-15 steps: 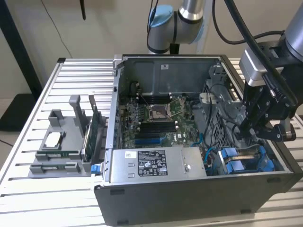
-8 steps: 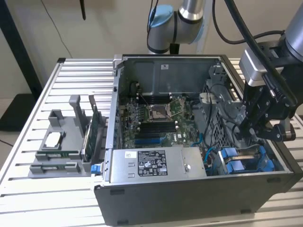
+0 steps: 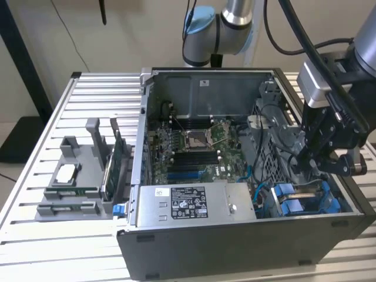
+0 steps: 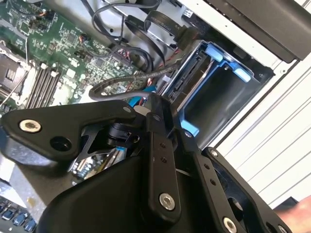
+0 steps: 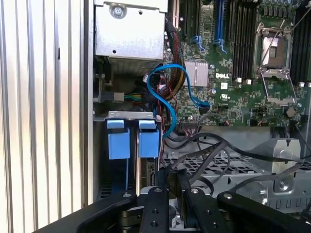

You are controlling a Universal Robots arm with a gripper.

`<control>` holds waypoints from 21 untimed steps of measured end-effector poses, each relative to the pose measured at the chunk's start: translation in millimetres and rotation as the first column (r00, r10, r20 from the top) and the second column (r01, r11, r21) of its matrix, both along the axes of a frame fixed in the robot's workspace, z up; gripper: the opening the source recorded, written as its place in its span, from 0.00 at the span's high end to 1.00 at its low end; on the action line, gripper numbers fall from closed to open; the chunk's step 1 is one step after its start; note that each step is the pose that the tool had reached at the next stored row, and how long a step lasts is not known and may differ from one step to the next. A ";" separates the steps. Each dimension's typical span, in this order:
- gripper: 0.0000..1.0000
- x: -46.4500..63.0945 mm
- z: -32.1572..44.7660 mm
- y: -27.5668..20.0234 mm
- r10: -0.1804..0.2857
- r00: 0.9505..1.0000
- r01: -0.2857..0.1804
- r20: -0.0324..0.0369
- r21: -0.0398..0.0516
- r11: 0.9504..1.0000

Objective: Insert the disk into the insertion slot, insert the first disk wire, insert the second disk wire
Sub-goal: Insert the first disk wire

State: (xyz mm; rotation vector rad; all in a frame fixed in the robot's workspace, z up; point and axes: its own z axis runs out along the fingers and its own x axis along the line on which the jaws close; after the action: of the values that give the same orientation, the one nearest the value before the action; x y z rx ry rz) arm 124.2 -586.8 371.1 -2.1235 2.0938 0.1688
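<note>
The disk (image 4: 190, 73) sits in its blue carrier inside the grey drive cage, the insertion slot (image 4: 214, 104), its dark connector edge facing the case interior. In the first wrist view two blue carrier fronts stand side by side; the disk's carrier (image 5: 149, 141) is the one nearer the motherboard. My gripper (image 3: 322, 167) hangs inside the case just above the cage, over the blue carriers (image 3: 294, 202). Its black linkage (image 4: 155, 145) is close to loose black wires (image 4: 121, 87) that run past the disk's connector end. In the first wrist view the gripper (image 5: 173, 196) is just in front of the carriers.
The open grey computer case (image 3: 235, 247) lies on a slatted metal table. Inside are the motherboard (image 3: 194, 147), a power supply box (image 3: 188, 202) and a blue data cable (image 5: 163, 92). A grey fixture (image 3: 76, 182) with parts stands at the exterior view's left.
</note>
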 end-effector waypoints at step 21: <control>0.81 26.5 -12.5 -2.3 0.000 1.000 0.000 0.000 -0.011 1.000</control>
State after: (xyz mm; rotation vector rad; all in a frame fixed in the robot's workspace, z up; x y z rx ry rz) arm 150.7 -589.1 358.6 -2.1294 2.0994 0.1581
